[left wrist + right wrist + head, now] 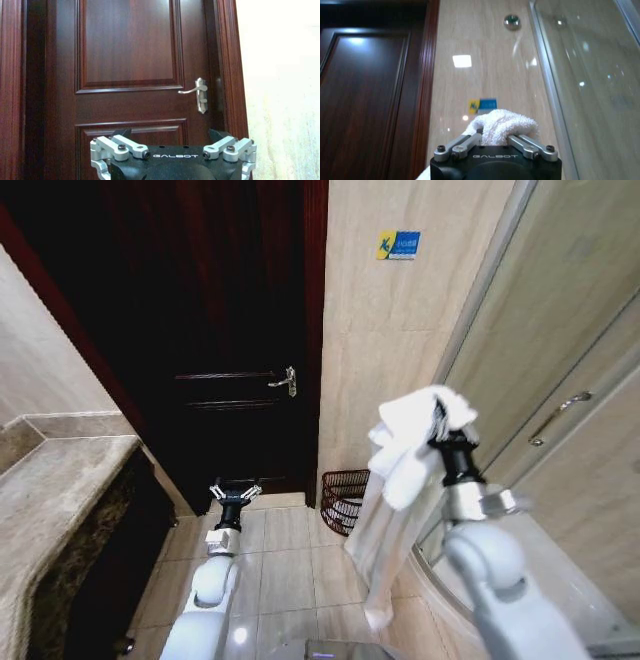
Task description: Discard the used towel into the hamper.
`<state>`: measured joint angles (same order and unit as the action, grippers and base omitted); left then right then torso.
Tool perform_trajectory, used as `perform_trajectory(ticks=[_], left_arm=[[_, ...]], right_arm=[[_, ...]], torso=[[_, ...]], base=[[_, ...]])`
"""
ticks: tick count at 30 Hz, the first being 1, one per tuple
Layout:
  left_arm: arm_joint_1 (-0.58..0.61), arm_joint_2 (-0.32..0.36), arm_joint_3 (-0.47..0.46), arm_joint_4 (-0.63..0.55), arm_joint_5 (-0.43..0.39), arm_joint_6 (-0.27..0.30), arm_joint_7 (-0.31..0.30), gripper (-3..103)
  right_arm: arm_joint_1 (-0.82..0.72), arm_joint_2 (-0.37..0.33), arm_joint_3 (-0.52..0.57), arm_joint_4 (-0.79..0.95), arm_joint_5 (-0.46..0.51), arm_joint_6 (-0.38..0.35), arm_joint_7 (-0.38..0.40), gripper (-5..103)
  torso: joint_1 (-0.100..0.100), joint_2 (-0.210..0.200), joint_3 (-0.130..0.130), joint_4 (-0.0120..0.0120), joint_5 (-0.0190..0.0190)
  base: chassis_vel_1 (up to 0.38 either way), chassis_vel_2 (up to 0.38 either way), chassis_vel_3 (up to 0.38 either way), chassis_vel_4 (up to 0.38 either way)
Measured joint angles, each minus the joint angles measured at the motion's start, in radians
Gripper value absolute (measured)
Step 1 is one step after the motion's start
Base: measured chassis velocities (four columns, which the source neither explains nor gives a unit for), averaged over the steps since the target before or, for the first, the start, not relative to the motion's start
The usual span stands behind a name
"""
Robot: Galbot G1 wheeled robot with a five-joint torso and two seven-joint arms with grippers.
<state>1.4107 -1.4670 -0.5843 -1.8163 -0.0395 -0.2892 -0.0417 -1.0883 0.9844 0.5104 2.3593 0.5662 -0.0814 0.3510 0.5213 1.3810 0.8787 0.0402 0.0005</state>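
White towel point(405, 455) hangs from the right gripper point(440, 425), jaws clamped on it, raised high | hamper point(345, 500) on floor by wall, something white inside | left gripper point(234, 492) low, jaws apart.

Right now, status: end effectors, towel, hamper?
Right end effector raised, shut on the towel, which hangs toward the floor. Left end effector open, low, facing the door. Hamper on the floor by the wall; nothing in between.
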Motion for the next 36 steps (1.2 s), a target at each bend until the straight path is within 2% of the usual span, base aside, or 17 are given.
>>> perform_trajectory(ticks=[1,4,7,9,10,12,13,16,17,19,21,23,25,28,29,33,36], left_arm=[[0.001,0.001,0.000,0.000,0.000,-0.001,0.000,100],[0.009,0.009,-0.003,0.013,-0.003,-0.031,0.001,100],[0.013,0.009,-0.004,0.018,-0.005,-0.045,0.001,100],[0.027,0.011,-0.004,0.020,-0.008,-0.068,-0.011,100],[0.027,0.011,-0.004,0.020,-0.008,-0.068,-0.011,100],[0.050,0.017,-0.004,0.007,-0.022,-0.078,-0.036,100],[0.050,0.017,-0.004,0.007,-0.022,-0.078,-0.036,100],[0.050,0.029,-0.015,0.003,-0.045,-0.087,-0.050,100],[0.050,0.029,-0.015,0.003,-0.045,-0.087,-0.050,100],[0.039,0.027,-0.024,0.006,-0.046,-0.094,-0.079,100],[0.040,0.026,-0.022,0.006,-0.047,-0.094,-0.099,100],[0.057,0.018,-0.015,0.007,-0.048,-0.106,-0.150,100],[0.062,0.015,-0.016,0.008,-0.049,-0.110,-0.159,100],[0.079,0.006,-0.033,0.020,-0.051,-0.125,-0.193,100],[0.079,0.006,-0.033,0.020,-0.051,-0.125,-0.193,100],[0.081,0.006,-0.044,0.010,-0.048,-0.125,-0.209,100],[0.067,0.011,-0.048,-0.004,-0.050,-0.123,-0.226,100]], right_arm=[[0.014,-0.012,0.001,-0.002,0.013,-0.004,0.004,5],[0.131,-0.129,-0.004,-0.055,0.110,-0.027,0.032,5],[0.193,-0.185,-0.010,-0.084,0.154,-0.041,0.046,5],[0.327,-0.271,-0.028,-0.127,0.251,-0.063,0.073,5],[0.327,-0.271,-0.028,-0.127,0.251,-0.063,0.073,5],[0.479,-0.367,-0.060,-0.188,0.401,-0.077,0.103,5],[0.479,-0.367,-0.060,-0.188,0.401,-0.077,0.103,5],[0.638,-0.424,-0.099,-0.285,0.493,-0.095,0.076,5],[0.638,-0.424,-0.099,-0.285,0.493,-0.095,0.076,5],[0.783,-0.413,-0.144,-0.370,0.509,-0.105,0.029,5],[0.831,-0.399,-0.162,-0.395,0.513,-0.108,0.019,5],[0.940,-0.358,-0.214,-0.461,0.521,-0.116,0.007,5],[0.962,-0.347,-0.225,-0.476,0.521,-0.119,0.002,5],[1.105,-0.263,-0.299,-0.582,0.501,-0.139,-0.018,5],[1.105,-0.263,-0.299,-0.582,0.501,-0.139,-0.018,5],[1.250,-0.181,-0.364,-0.696,0.473,-0.140,-0.036,5],[1.444,-0.046,-0.432,-0.923,0.391,-0.119,-0.103,5]], torso=[[0.000,0.000,0.000,0.0000,-0.0002],[0.000,0.000,0.000,0.0002,0.0004],[0.000,0.000,0.000,0.0002,0.0003],[0.000,0.000,0.000,0.0001,-0.0001],[0.000,0.000,0.000,0.0001,-0.0001],[0.000,0.000,0.000,0.0004,-0.0015],[0.000,0.000,0.000,0.0004,-0.0015],[0.000,0.000,0.000,0.0000,0.0003],[0.000,0.000,0.000,0.0000,0.0003],[0.000,0.000,0.000,-0.0004,-0.0003],[0.000,0.000,0.000,-0.0002,-0.0005],[0.000,0.000,0.000,0.0001,-0.0007],[0.000,0.000,0.000,0.0002,-0.0007],[0.000,0.000,0.000,0.0001,-0.0005],[0.000,0.000,0.000,0.0001,-0.0005],[0.000,0.000,0.000,-0.0001,-0.0005],[0.000,0.000,0.000,0.0007,-0.0007]], base=[[0.000,0.000,0.000,0.000],[0.000,0.000,0.000,0.000],[0.000,0.000,0.000,0.000],[0.000,0.000,0.000,0.000],[0.000,0.000,0.000,0.000],[0.000,0.000,0.000,0.000],[0.000,0.000,0.000,0.000],[0.000,0.000,0.000,0.000],[0.000,0.000,0.000,0.000],[0.000,0.000,0.000,0.000],[0.000,0.000,0.000,0.000],[0.000,0.000,0.000,0.000],[0.000,0.000,0.000,0.000],[0.000,0.000,0.000,0.000],[0.000,0.000,0.000,0.000],[0.000,0.000,0.000,0.000],[0.000,0.000,0.000,0.000]])
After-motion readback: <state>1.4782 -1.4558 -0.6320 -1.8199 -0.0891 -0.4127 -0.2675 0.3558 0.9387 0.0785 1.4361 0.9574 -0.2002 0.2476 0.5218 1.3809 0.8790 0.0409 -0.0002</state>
